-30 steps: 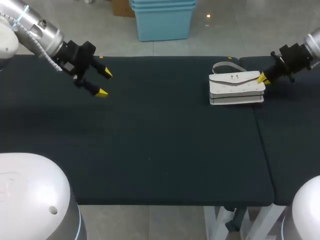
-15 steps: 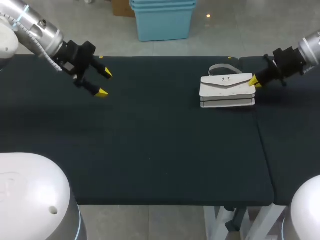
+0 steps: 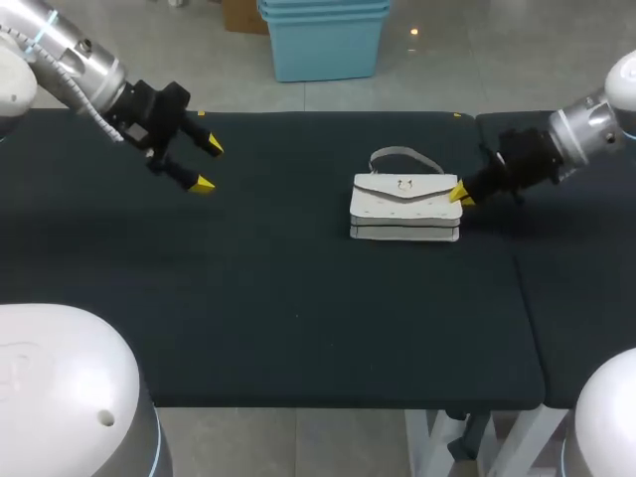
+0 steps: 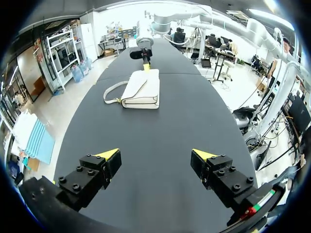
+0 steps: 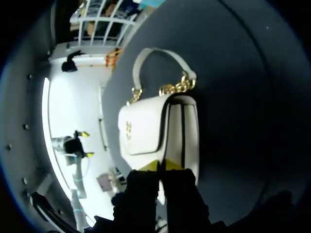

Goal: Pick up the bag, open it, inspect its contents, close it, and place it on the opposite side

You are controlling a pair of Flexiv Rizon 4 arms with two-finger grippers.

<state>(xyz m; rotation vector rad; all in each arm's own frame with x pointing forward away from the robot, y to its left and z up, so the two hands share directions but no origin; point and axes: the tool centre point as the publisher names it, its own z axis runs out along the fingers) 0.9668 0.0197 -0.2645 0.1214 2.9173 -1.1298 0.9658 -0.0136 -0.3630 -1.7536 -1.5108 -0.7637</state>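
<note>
A white handbag point(image 3: 404, 206) lies flat on the black table, right of centre, its flap up and its strap handle point(image 3: 402, 156) curving off the far side. My right gripper point(image 3: 461, 195) is shut, its yellow tips pinching the bag's right edge between them. The right wrist view has the bag point(image 5: 155, 131) held between those closed tips point(image 5: 162, 166), a gold chain joining handle to body. At the far left my left gripper point(image 3: 209, 166) hangs open and empty above the table. From the left wrist, the bag point(image 4: 142, 89) lies well ahead of the open fingers point(image 4: 156, 155).
The black table top point(image 3: 298, 298) spreads wide between the two grippers. A seam point(image 3: 517, 268) where a second table abuts runs front to back just right of the bag. The table's front edge is near the bottom of the head view.
My right gripper has moved left with its tips pinching the bag, and the bag has slid left across the seam toward the table's middle. The left arm has not moved.
</note>
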